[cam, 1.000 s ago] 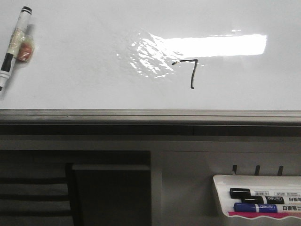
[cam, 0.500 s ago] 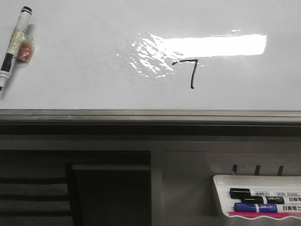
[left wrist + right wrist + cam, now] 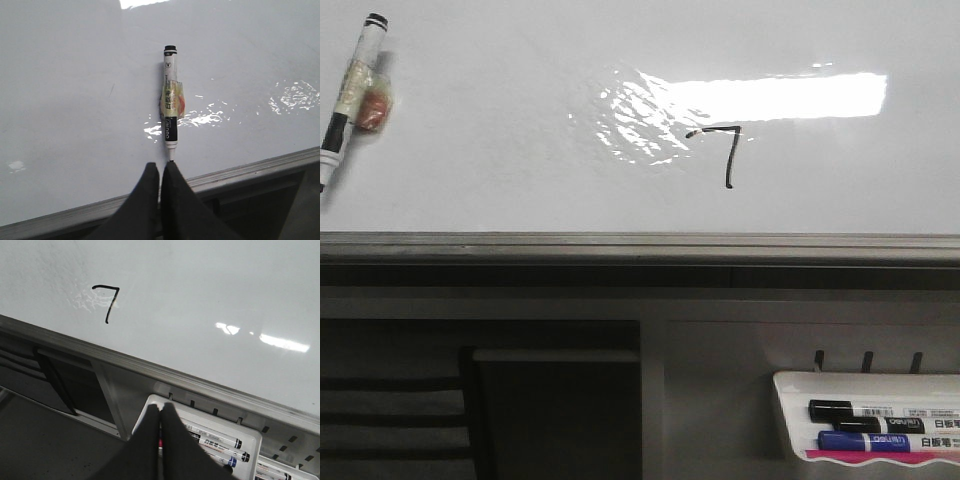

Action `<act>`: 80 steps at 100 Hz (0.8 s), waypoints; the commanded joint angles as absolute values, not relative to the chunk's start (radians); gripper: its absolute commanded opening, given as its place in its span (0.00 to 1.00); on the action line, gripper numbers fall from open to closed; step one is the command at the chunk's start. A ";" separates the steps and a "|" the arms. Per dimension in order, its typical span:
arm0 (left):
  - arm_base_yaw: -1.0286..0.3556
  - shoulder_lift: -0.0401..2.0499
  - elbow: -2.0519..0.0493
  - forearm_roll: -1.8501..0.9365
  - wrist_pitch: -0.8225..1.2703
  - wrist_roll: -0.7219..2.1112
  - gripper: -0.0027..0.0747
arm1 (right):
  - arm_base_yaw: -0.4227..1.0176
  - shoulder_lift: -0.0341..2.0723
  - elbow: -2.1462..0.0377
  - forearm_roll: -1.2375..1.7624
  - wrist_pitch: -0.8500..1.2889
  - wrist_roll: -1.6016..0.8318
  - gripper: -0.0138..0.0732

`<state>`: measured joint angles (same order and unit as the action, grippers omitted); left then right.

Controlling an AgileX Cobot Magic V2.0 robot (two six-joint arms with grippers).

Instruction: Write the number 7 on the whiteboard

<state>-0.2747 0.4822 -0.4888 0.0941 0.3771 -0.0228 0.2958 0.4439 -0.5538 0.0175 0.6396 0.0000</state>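
In the left wrist view the left end effector [image 3: 160, 172] shows two dark fingers pressed together with nothing between them, so it is closed and empty. Just beyond its tips lies a marker [image 3: 170, 95], white and black with a yellowish taped band around its middle, resting flat on the whiteboard [image 3: 75, 100] near that board's grey edge rail [image 3: 260, 167].

In the right wrist view the right end effector [image 3: 160, 415] is likewise closed on nothing, its fingers meeting at the bottom centre of the frame above a white marker tray [image 3: 250, 432] that holds several capped pens.

The number 7 [image 3: 725, 155] sits a little right of centre in the front view, in the upper half of the frame, its top stroke touching the lower edge of a bright rectangular glare [image 3: 770, 97]. In the same view the taped marker lies at the upper left corner, well apart from the digit, and the tray is at the lower right below the rail.
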 commanded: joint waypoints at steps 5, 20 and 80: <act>-0.274 0.486 -0.516 0.096 0.298 -0.031 0.01 | 0.292 0.449 -0.579 0.010 0.561 0.000 0.08; -0.263 0.450 -0.489 0.094 0.278 -0.031 0.01 | 0.292 0.449 -0.579 0.010 0.561 0.000 0.08; -0.115 -0.029 0.019 -0.034 0.046 -0.032 0.01 | 0.292 0.449 -0.579 0.010 0.562 0.000 0.08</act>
<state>-0.1180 -0.0033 0.0006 -0.0218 0.2095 -0.0228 0.2958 0.4433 -0.5538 0.0168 0.6396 0.0000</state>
